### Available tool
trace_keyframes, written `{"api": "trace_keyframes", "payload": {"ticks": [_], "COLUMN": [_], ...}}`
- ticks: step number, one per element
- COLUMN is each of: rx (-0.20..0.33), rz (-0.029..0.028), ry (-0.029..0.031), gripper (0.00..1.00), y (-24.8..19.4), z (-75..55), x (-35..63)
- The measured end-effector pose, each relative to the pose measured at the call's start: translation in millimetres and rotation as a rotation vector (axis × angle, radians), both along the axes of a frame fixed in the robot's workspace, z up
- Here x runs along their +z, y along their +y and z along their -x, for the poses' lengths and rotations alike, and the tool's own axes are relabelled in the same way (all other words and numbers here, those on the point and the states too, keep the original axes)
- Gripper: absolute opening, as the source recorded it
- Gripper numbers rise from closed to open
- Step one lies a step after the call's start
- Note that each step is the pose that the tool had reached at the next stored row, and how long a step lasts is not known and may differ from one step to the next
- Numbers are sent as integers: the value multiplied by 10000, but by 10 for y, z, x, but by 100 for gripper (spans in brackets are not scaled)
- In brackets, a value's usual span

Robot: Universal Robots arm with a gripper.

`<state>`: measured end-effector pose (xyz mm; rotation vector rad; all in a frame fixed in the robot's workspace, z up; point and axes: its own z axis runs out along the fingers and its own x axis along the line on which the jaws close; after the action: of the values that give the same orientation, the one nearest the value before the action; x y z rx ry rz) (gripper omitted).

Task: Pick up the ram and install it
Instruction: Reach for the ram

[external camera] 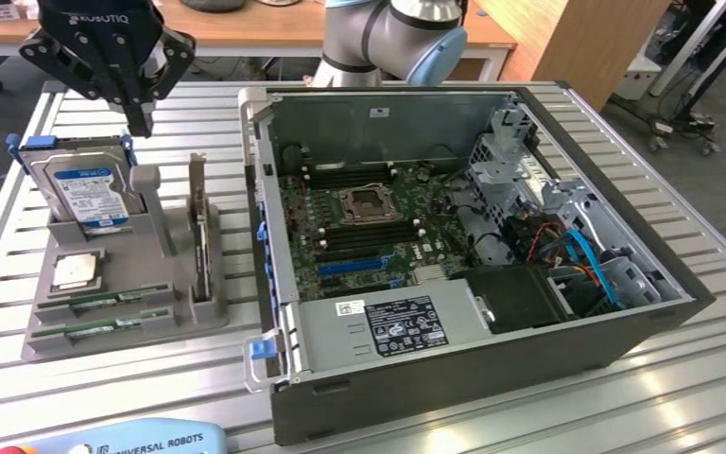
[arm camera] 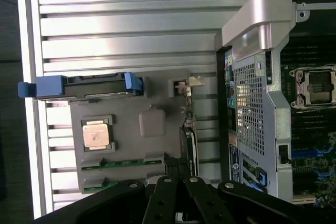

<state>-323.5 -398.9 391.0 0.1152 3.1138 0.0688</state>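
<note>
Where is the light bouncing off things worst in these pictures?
Exterior view: soft glints on the table beside the case. Wrist view: hard glare whitens the table's slats and the case's silver rim, while the gripper shows as a dark shape.

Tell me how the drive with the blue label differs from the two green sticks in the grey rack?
The drive is a broad silver slab with a blue label; the green sticks are long, narrow strips. The drive stands tall above the grey rack; the sticks sit low in its slots. Both rest on edge in that rack.
</note>
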Motion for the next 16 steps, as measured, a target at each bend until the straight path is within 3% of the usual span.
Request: {"api": "trace_keyframes", "payload": {"ticks": [16], "rx": [0], "rz": [0], "ry": [0], "gripper": [10], "y": [0], "z": [53], "x": [0]}}
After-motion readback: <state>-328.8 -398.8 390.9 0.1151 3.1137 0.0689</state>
